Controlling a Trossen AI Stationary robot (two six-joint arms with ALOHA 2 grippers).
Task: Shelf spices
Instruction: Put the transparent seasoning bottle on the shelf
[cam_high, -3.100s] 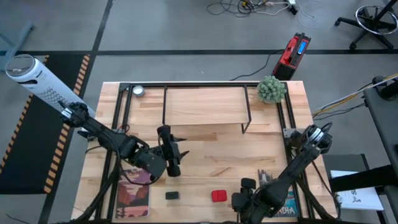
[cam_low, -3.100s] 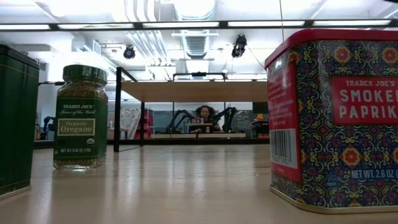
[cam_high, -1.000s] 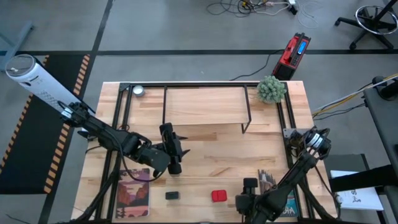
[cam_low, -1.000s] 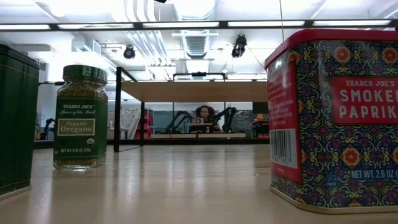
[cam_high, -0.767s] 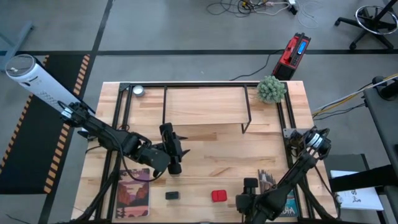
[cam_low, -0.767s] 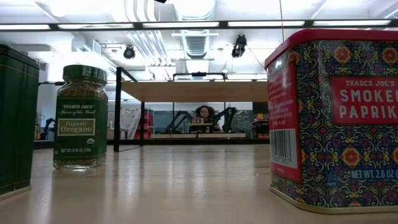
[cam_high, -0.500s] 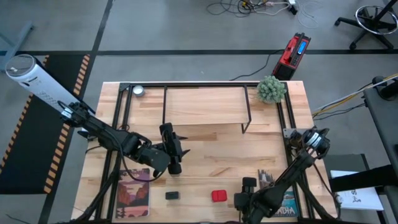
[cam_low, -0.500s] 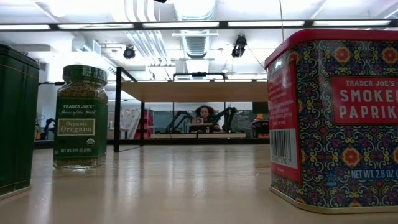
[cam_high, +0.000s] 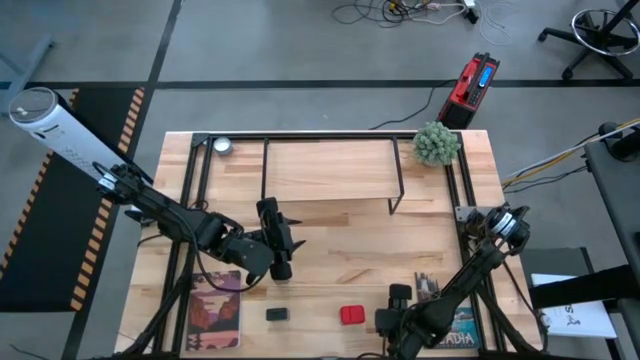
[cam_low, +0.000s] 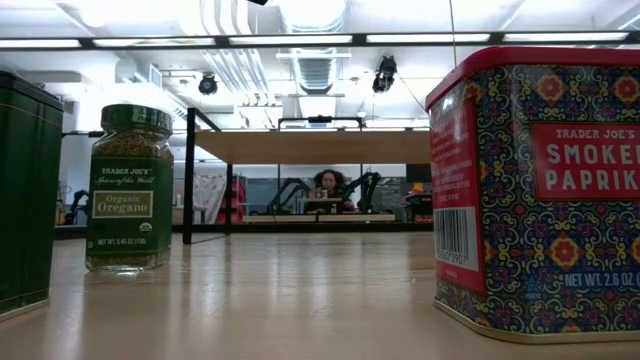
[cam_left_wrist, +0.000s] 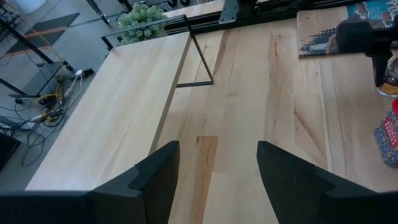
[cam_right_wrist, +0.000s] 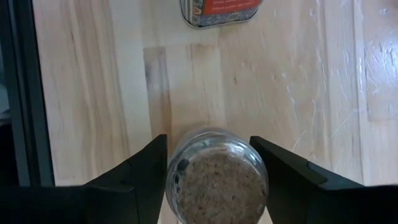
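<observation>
While almost nothing has shifted in the last three seconds, the right gripper (cam_right_wrist: 209, 163) has crept a little along the 5 o'clock edge of the tabletop (cam_high: 340, 250), and the left arm has edged slightly toward the shelf (cam_high: 330, 168) and then held. No spice has changed place. I judge that shelving has barely begun, since the shelf board at 12 o'clock is bare.

The right fingers (cam_right_wrist: 146, 168) are part open around the round jar (cam_right_wrist: 216, 171), which is close to the red tin (cam_high: 351, 315) at 6 o'clock. Whether the jar is off the wood I cannot tell. Through its glass shows a brownish, grainy powder that fills it nearly full.

The left gripper (cam_left_wrist: 217, 162) hangs over bare wood at about 9 o'clock of centre, short of the shelf, with its fingers spread wide and empty.

The red tin is closed and marked smoked paprika, so its contents are hidden. The dark jar (cam_high: 277, 314) at 7 o'clock is also shut. The bottle (cam_low: 128, 190), labelled oregano, is packed with dried green-brown herb under its green cap. It stands upright on the tabletop, but I cannot find it from above.
</observation>
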